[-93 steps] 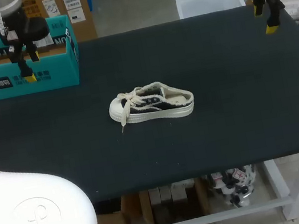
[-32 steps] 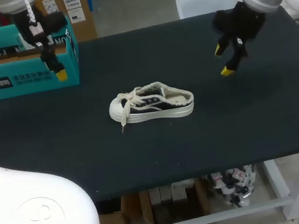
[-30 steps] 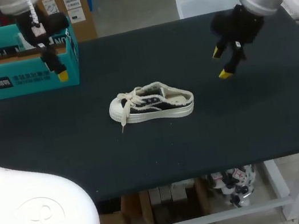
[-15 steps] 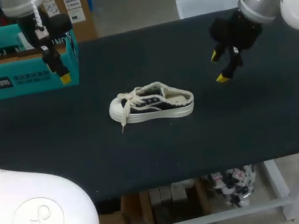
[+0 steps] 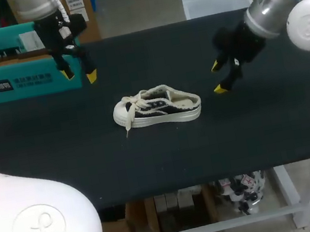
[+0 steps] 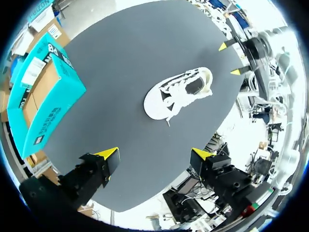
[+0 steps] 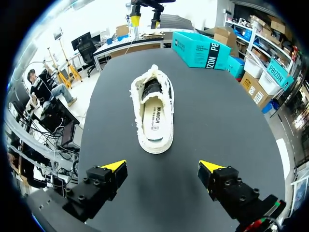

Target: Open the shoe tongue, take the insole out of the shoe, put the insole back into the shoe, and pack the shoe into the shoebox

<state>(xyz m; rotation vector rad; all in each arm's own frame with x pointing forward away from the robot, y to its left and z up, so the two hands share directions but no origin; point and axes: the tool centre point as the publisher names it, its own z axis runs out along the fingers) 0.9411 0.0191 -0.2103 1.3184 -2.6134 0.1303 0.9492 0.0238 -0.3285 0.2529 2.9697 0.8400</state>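
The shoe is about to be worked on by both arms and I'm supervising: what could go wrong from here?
1. The shoe lies loose on the table; the left gripper and right gripper are both open and clear of it, so pulling the tongue could drag or tip it.
2. Its laces cross the tongue, one end trailing onto the table; a finger may snag them instead.
3. The left gripper hangs near the shoebox and might knock it.
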